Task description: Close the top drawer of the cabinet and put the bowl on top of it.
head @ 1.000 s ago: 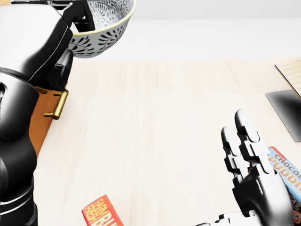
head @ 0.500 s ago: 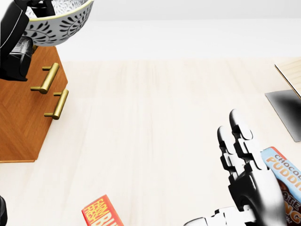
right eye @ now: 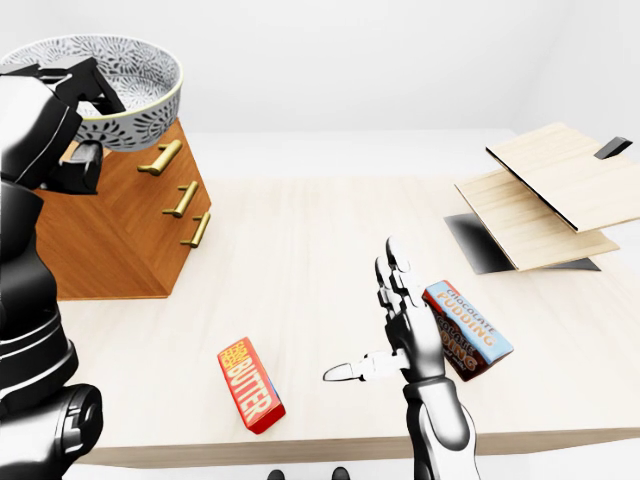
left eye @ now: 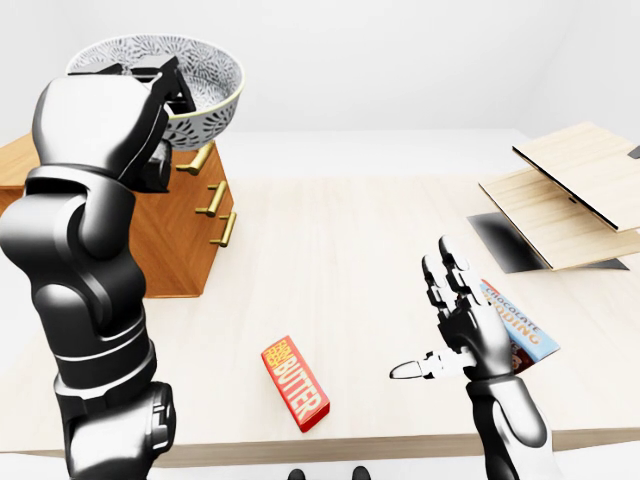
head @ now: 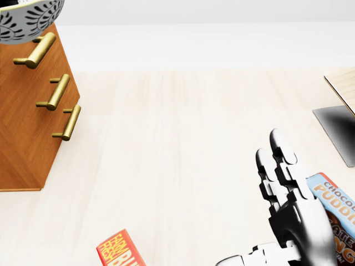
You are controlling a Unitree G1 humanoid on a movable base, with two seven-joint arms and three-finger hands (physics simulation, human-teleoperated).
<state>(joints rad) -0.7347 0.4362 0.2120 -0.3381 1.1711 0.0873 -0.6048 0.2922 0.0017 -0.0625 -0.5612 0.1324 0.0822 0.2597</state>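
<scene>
1. The bowl (right eye: 125, 120) is gripped at its rim by the left hand (left eye: 140, 105), with fingers hooked over the edge into the hollow. It is carried nearly level, mouth upward.
2. Directly under that hand is the cabinet (right eye: 110, 240). The bowl's base is just over the cabinet's top edge, and I cannot tell whether the two are touching.
3. The top drawer handle (right eye: 160, 157) lies just below the bowl and in line with the two handles beneath it, so the drawer looks shut. Placing the bowl appears to be the step left.
4. To place it well, carry the hand further in over the cabinet top, away from the handle side, so the whole base has wood under it before descending.
5. Lower it straight and level. Loosen the fingers only once the base is flat, then lift them up and out of the hollow so the rim is not dragged sideways.
6. The right hand (left eye: 462, 320) is spread wide and holds nothing. It hovers over the table (left eye: 330, 240), well away from the cabinet, and is best left out of this step.
7. Just beside that hand lies a pudding box (right eye: 468, 330), and a butter box (left eye: 295, 383) lies on its thumb side. Neither is in the way.
</scene>
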